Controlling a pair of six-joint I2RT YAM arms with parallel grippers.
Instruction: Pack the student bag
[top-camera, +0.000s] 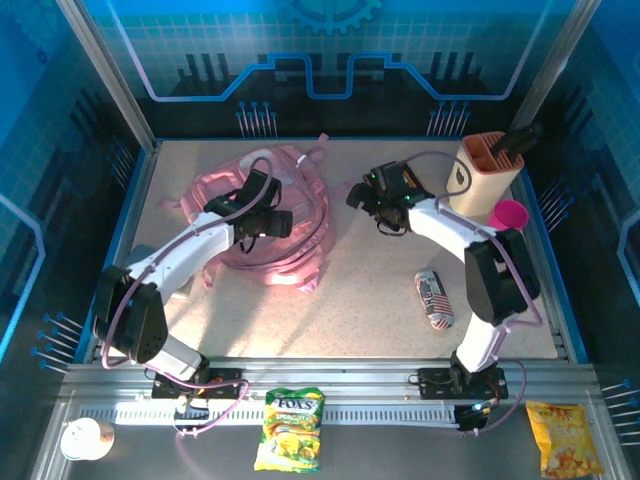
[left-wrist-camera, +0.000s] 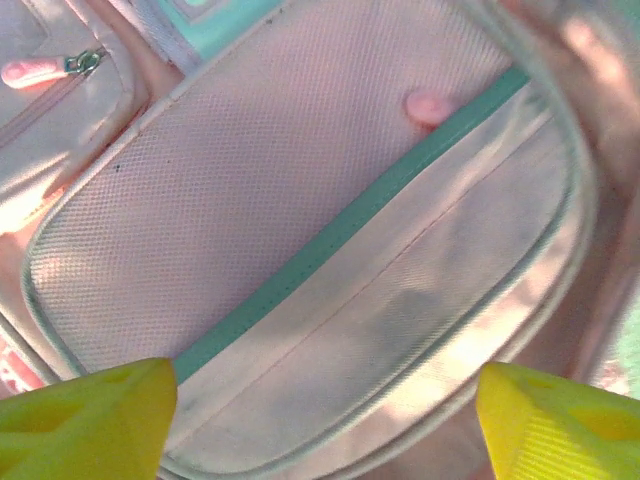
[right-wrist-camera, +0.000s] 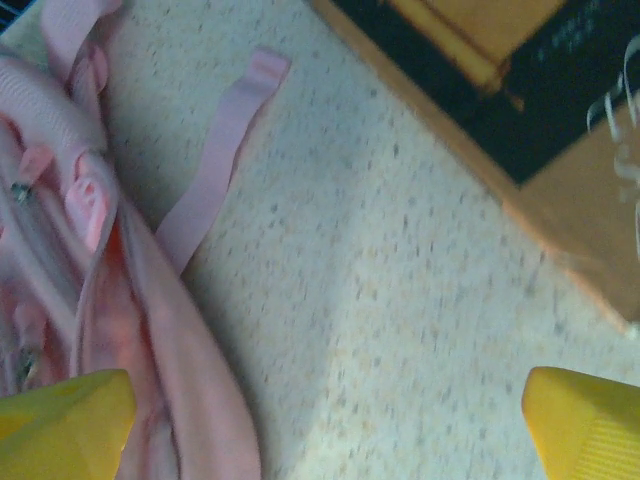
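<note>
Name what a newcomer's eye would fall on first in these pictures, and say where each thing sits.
The big pink student bag, lying at the back left of the speckled table, grabs attention first, with the left gripper poised open above it. Next come the tan wooden holder in the back right corner and the bright yellow snack bag on the near rail between the arm bases.

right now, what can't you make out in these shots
- Top view: the left arm covers the middle of the student bag, so whether it is open is hidden.
- Top view: the label on the striped can is too small to read.
- Right wrist view: the flat brown-and-black thing is blurred and cut off by the edge.
</note>
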